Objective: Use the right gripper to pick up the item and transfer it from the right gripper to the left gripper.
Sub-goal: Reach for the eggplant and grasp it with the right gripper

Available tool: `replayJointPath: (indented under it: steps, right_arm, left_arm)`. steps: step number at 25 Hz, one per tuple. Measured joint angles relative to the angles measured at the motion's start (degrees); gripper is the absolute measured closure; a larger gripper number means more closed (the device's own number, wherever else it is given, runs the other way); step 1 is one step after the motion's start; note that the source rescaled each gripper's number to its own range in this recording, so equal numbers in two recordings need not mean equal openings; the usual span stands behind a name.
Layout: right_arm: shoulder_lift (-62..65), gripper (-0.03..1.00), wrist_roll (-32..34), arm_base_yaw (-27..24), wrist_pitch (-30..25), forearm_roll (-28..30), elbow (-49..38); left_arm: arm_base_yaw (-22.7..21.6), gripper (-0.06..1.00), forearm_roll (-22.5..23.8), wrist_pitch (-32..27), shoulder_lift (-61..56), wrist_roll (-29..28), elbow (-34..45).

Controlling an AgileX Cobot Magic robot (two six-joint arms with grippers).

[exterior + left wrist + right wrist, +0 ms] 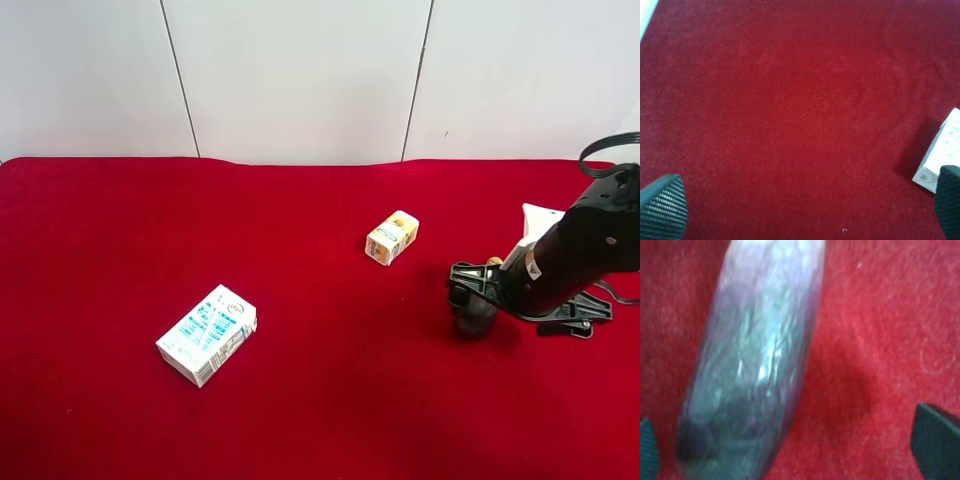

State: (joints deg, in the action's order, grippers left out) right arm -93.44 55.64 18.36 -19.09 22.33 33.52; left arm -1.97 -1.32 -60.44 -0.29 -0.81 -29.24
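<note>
Progress is sitting at the very start, with nothing being held yet. On the red bench [320, 420] the white-and-blue carton [206, 335] is lying at about 8 o'clock. The left fingers [662, 207] are hanging over bare cloth, fully spread and empty. The yellow carton [392, 237] is resting near centre, toward 1 o'clock. At 3 o'clock the right fingers [936, 445] are standing wide apart, straddling the purple item [755, 365] on the cloth without closing on it. Gripping, lifting and the handover are all waiting. Print on both cartons is showing too small to read.
</note>
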Motion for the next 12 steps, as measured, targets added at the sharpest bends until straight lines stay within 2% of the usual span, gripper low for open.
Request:
replayJointPath:
  steps: [12]
  right_arm:
    - [0.0,-0.03,-0.04,-0.93,-1.3,1.75,0.0]
  left_arm:
    - [0.0,-0.06,0.0,0.0,0.0,0.05,0.0]
